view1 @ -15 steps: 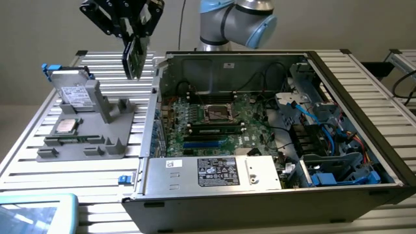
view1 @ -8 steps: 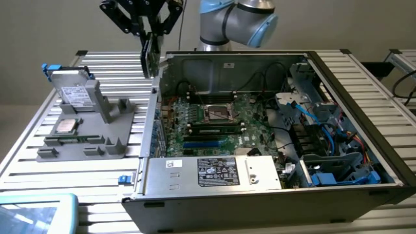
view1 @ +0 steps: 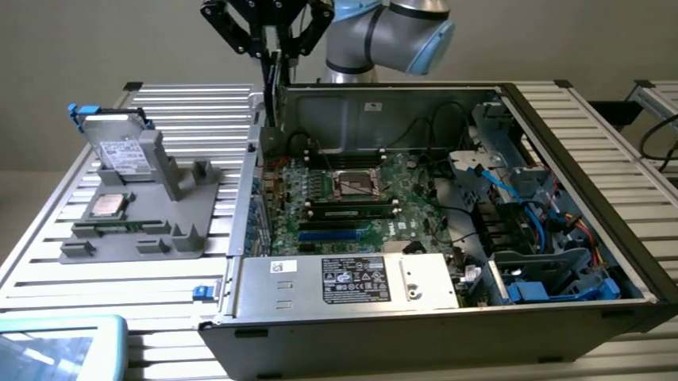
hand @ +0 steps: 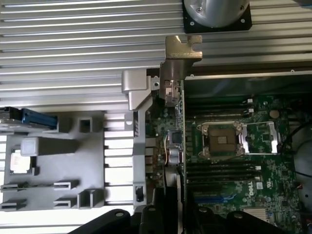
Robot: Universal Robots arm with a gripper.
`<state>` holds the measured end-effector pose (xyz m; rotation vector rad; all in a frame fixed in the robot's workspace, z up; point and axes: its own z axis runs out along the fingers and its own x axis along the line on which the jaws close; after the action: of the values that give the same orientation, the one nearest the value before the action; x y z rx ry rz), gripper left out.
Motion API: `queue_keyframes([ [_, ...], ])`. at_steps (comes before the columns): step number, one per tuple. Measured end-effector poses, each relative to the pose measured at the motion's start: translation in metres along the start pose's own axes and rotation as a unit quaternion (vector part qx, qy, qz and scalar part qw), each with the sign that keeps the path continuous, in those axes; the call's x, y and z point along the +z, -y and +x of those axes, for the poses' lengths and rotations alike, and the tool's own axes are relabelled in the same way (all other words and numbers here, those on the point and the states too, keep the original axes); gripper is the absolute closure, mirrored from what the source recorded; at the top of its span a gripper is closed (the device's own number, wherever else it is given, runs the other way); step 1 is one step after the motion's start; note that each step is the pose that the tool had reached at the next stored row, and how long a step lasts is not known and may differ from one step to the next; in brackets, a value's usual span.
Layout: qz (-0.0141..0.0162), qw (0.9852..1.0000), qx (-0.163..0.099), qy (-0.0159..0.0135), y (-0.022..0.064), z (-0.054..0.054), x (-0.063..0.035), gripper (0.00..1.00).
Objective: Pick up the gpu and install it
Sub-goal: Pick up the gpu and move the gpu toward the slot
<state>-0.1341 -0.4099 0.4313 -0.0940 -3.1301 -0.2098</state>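
On the table [view1: 180,103], at the exterior view's left, a grey tray [view1: 186,238] held a silver drive [view1: 117,147] standing upright at its far end and a small square chip [view1: 109,205] lying flat nearer; its other pockets looked bare, though a thin stick may have lain along the near-left edge. Just right of the tray, above the open case's left wall, the fingers [view1: 272,49] were pinching the gpu [view1: 272,87]. The card hung straight down from them, long axis vertical, seen edge-on as a thin dark strip, with its lower end below the top of that wall. In the wrist view its metal bracket [hand: 181,48] sat at the end away from the fingers, and the card's edge ran along the left margin of the board [hand: 229,161]. It was not seated; the blue slot [view1: 333,234] lay below it, to the near right. Inside the case [view1: 593,198] the board lay flat with an empty socket [view1: 353,184] at its middle, a power supply [view1: 350,279] along the near side, and blue cables [view1: 529,214] bunched at the right.
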Motion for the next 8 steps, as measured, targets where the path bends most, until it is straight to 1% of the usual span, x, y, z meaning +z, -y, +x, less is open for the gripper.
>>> queue_keyframes([
  [8,0.0004,1.0,0.0,-0.0019,-0.0022,-0.036,0.0,0.73],
])
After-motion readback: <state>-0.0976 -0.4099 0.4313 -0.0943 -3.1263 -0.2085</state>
